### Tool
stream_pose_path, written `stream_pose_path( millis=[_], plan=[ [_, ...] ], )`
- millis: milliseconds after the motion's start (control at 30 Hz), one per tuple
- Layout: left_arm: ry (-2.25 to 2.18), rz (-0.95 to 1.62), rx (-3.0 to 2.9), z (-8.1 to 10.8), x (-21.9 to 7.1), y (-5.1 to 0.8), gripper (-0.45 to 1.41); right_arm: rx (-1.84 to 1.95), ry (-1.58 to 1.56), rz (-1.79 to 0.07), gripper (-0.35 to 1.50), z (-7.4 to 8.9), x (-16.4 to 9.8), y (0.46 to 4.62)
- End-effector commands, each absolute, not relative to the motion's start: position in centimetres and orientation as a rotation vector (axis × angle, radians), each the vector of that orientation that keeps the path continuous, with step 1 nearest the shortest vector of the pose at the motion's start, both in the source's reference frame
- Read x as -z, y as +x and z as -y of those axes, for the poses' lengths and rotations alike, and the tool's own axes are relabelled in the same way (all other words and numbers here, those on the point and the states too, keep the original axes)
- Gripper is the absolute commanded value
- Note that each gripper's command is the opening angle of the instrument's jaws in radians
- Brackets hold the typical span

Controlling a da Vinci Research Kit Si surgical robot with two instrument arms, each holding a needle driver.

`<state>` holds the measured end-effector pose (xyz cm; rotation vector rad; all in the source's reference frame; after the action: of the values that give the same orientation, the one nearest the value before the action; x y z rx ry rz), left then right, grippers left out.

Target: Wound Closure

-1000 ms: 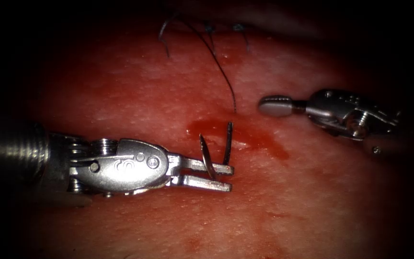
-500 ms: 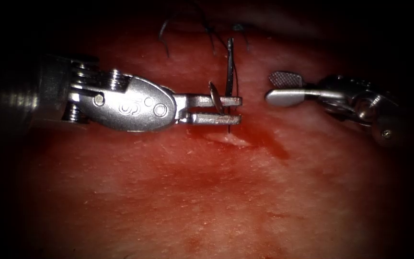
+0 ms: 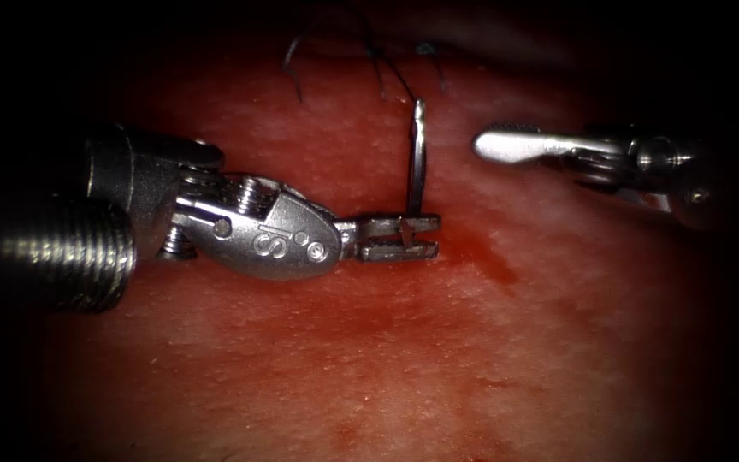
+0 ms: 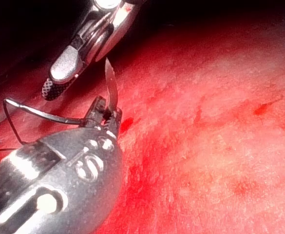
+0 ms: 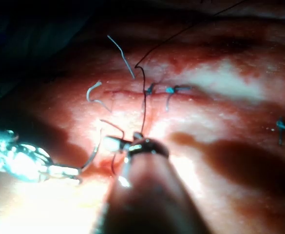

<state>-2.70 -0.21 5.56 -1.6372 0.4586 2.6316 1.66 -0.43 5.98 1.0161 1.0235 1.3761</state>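
A: Needle point(image 3: 417, 158)?
B: Clear of the tissue point(image 3: 369, 359), upright, clamped low on its curve by the left tool point(image 3: 404, 237). It was already clear in that tool's jaws a second ago, thread point(image 3: 391, 73) trailing toward the stitches.
A: Right tool point(image 3: 506, 144)?
B: Just right of it, jaws parted, holding nothing. A handover would need them closed on the needle.
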Motion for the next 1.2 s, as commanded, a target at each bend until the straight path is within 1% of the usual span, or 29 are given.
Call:
stream_pose_path(
  millis=[33,267,433,567,733,800,833,867,933,1000,1033,1067,1200],
  plan=[
    [-1.637,-0.481,-2.643,0.23,-5.62,-2.79,-0.45,-1.378,1.038,-1.019,1.22,0.44,-6.01,1.76],
    [-1.628,-0.531,-2.668,0.27,-5.65,-2.86,-0.45,-1.331,1.115,-1.006,1.3,0.57,-5.95,1.86],
    [-1.624,-0.538,-2.673,0.27,-5.65,-2.87,-0.45,-1.295,1.144,-1.01,1.3,0.67,-5.96,2.03],
    [-1.623,-0.546,-2.677,0.29,-5.64,-2.87,-0.45,-1.274,1.16,-1.011,1.22,0.69,-5.96,2.14],
    [-1.619,-0.546,-2.678,0.3,-5.63,-2.88,-0.45,-1.283,1.156,-1.01,1.13,0.69,-5.97,2.15],
    [-1.618,-0.547,-2.678,0.3,-5.63,-2.88,-0.45,-1.285,1.154,-1.014,1.06,0.69,-5.97,2.15],
    [-1.618,-0.547,-2.678,0.3,-5.63,-2.88,-0.45,-1.285,1.153,-1.011,1.01,0.69,-5.97,2.15],
    [-1.618,-0.547,-2.678,0.3,-5.63,-2.88,-0.45,-1.284,1.152,-1.008,0.9,0.7,-5.98,2.15],
    [-1.623,-0.551,-2.681,0.3,-5.63,-2.88,-0.45,-1.288,1.145,-0.981,0.41,0.71,-5.98,2.15],
    [-1.627,-0.55,-2.68,0.3,-5.62,-2.89,-0.45,-1.284,1.135,-0.972,0.02,0.71,-5.99,2.16],
    [-1.627,-0.55,-2.68,0.3,-5.62,-2.89,-0.45,-1.284,1.134,-0.972,-0.21,0.72,-5.99,2.16],
    [-1.63,-0.548,-2.679,0.3,-5.62,-2.89,-0.45,-1.288,1.128,-0.97,-0.35,0.72,-6.0,2.16],
    [-1.648,-0.542,-2.674,0.31,-5.61,-2.88,-0.45,-1.294,1.084,-0.985,-0.35,0.67,-6.02,2.14]
  ],
)
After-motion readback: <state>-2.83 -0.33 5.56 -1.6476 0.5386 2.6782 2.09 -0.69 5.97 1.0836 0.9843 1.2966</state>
